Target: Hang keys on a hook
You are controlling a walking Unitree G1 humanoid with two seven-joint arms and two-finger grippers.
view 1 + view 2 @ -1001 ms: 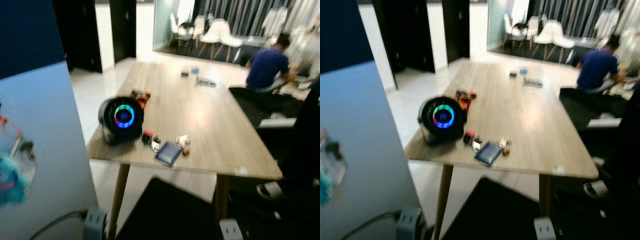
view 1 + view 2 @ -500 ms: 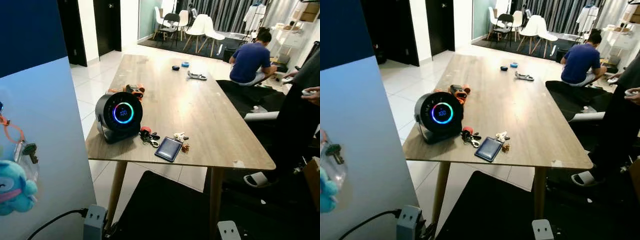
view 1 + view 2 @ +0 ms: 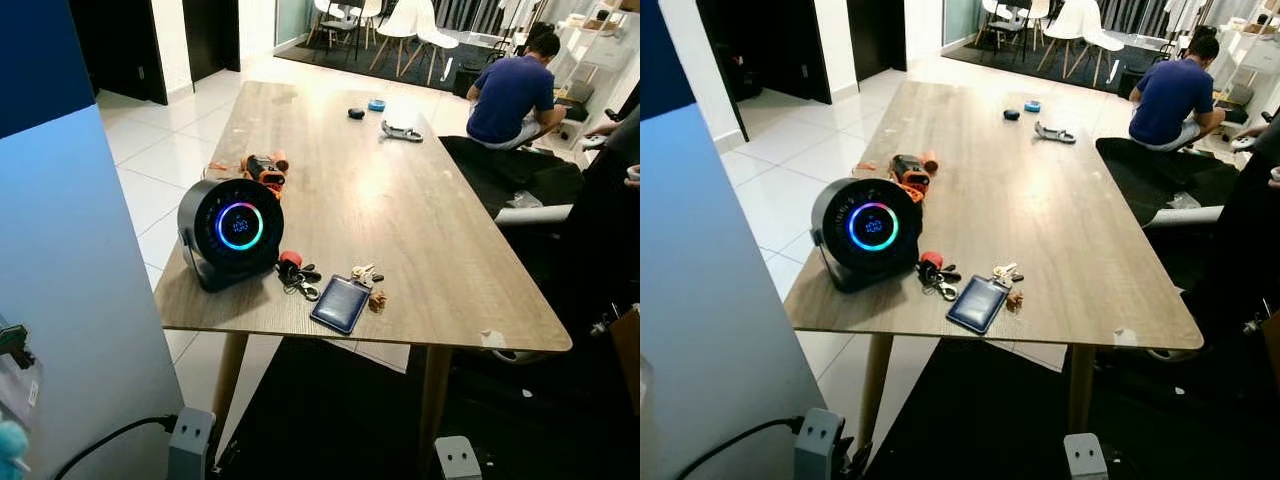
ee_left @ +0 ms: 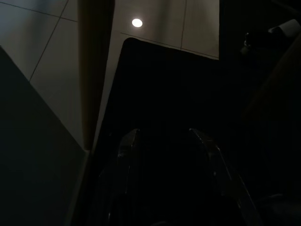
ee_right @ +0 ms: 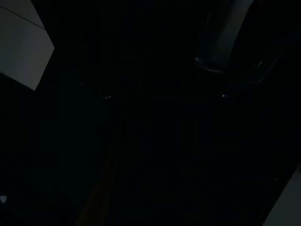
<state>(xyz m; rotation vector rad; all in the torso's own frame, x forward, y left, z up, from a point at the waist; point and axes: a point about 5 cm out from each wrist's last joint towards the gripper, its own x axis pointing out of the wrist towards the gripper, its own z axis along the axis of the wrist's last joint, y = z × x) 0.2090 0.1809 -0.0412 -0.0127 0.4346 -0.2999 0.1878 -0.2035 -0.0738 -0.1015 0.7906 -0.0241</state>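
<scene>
Wooden table bearing keys; approach step, pickup next; left gripper parted and idle, right gripper's state indiscernible.

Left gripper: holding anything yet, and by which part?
Nothing. The left gripper hangs open over a dark mat, fingers empty. The keys lie on the table beside the wallet.
</scene>
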